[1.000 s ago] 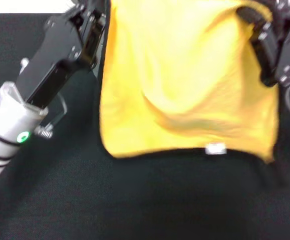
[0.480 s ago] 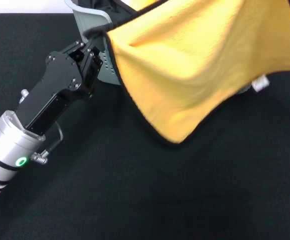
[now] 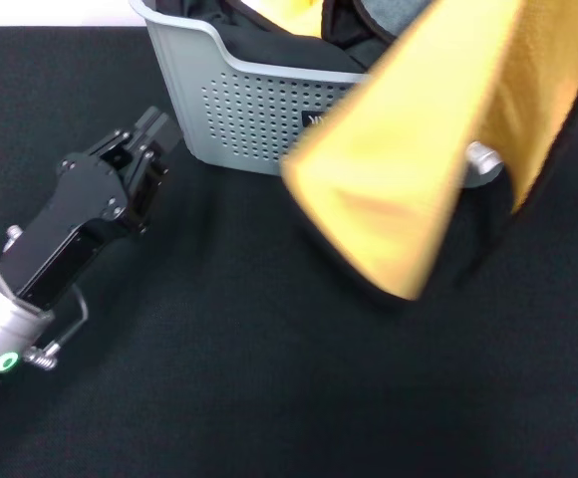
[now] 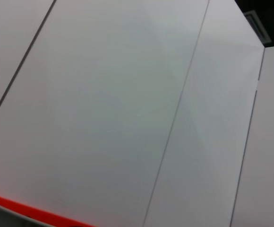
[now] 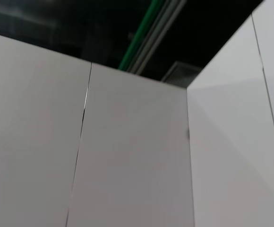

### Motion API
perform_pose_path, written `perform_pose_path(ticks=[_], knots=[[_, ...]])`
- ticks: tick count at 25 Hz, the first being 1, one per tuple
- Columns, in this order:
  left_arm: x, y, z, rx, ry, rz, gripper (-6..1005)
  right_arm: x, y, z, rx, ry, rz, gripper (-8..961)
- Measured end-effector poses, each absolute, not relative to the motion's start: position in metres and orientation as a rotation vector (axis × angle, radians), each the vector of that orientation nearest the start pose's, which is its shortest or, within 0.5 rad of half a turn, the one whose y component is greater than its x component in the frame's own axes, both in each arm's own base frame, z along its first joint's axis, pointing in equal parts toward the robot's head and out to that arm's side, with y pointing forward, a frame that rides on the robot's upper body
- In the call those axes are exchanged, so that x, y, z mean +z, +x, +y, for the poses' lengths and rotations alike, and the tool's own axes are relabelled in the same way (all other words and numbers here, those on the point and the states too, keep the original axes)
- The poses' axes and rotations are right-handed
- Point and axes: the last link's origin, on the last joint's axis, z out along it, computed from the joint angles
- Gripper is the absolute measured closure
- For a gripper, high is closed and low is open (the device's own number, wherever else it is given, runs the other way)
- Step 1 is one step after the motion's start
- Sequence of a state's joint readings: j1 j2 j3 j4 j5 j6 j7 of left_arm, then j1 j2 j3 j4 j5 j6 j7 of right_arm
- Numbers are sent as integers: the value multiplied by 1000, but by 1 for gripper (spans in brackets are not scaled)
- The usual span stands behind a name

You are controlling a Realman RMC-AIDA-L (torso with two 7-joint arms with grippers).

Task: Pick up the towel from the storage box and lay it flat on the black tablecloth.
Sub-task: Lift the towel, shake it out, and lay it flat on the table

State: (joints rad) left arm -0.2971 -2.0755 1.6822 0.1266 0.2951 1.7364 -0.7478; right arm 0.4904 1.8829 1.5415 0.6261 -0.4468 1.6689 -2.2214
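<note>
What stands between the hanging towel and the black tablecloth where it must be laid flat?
Nothing visible. The towel hangs in front of the storage box, over bare black tablecloth. The left gripper sits off to its left, clear of the landing area.

Even, fairly bright light falls from above. The towel (image 3: 419, 189) is smeared with motion blur, its edges soft, perhaps casting a faint shadow on the black tablecloth (image 3: 269, 378). Both wrist views show pale panels, evenly lit.
</note>
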Motion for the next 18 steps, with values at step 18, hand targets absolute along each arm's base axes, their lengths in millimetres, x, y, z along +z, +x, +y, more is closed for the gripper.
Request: perform_pose_path(ticks=[18], knots=[[-41,-227,263,-1508,-2586,-457,706,94,143,345,1578,-2707,39,936]])
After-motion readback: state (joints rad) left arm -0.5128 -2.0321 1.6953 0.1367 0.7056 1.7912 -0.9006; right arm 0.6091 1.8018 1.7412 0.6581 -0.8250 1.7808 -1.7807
